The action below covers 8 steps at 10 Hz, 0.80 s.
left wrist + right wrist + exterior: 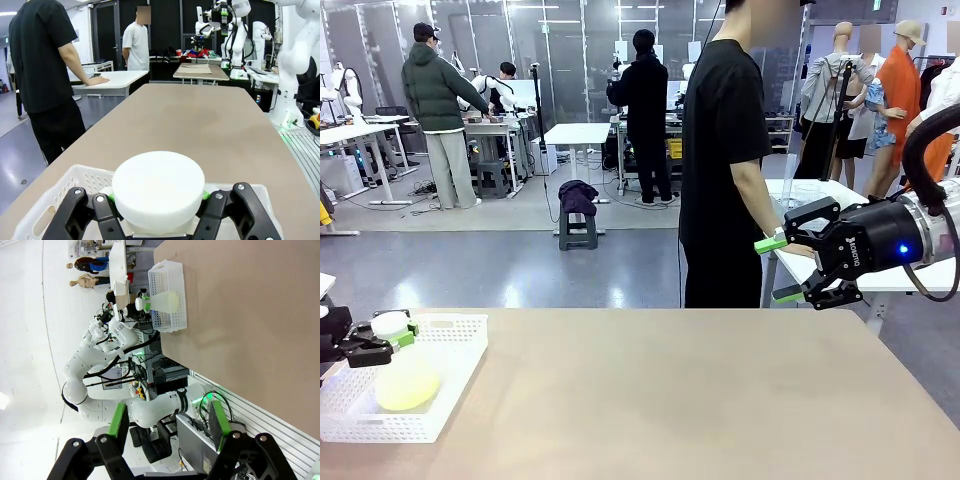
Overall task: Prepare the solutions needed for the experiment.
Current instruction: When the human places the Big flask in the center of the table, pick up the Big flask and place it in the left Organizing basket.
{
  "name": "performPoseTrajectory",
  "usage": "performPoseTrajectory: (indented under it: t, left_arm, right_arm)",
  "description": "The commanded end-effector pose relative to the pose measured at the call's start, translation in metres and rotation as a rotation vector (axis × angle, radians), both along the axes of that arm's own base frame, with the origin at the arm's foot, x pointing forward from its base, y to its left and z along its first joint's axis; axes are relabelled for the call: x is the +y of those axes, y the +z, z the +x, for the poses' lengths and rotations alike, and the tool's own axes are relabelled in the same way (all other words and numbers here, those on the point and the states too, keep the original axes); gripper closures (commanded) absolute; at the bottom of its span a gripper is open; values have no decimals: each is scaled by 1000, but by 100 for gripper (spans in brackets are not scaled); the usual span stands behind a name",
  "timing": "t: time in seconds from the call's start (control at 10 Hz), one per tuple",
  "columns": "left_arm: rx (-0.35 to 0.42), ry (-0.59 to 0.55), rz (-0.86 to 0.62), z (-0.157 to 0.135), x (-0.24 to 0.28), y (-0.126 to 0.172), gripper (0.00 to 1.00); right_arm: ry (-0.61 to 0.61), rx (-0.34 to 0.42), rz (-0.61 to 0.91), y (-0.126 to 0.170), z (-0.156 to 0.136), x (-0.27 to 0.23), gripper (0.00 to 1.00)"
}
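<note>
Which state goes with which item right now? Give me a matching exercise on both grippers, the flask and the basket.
Items:
1. left gripper
2. right gripper
3. conical flask
4. white basket

States:
A. open, held above the table's right edge
B. stands on the table's left end, flask inside
C. shut on the flask's neck under its white cap
D. holds a shallow yellow-green liquid

Pairs: 1-C, 2-A, 3-D, 4-B

White perforated plastic basket (460,345) at the far left corner of a tan table (670,400); person in black T-shirt (720,160) standing beyond the far edge.
</note>
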State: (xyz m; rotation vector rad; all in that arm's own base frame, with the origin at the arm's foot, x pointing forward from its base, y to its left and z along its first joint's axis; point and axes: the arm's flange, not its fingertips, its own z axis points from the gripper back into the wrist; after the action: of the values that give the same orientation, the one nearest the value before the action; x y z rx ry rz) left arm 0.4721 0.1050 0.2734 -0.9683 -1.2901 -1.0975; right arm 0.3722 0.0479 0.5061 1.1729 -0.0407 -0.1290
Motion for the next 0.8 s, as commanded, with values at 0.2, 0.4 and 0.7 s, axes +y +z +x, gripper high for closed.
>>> performPoseTrajectory:
  t: [0.2,0.4,0.7]
  left_arm:
    - [-21,-6,-1,1,-3,-6,100]
    - [-14,-12,1,2,-5,-6,70]
    - [-25,-33,-3,1,-5,-5,36]
  right_arm:
    - [5,-6,10,1,0,1,19]
    - [5,-6,10,1,0,1,19]
    - [5,-6,10,1,0,1,19]
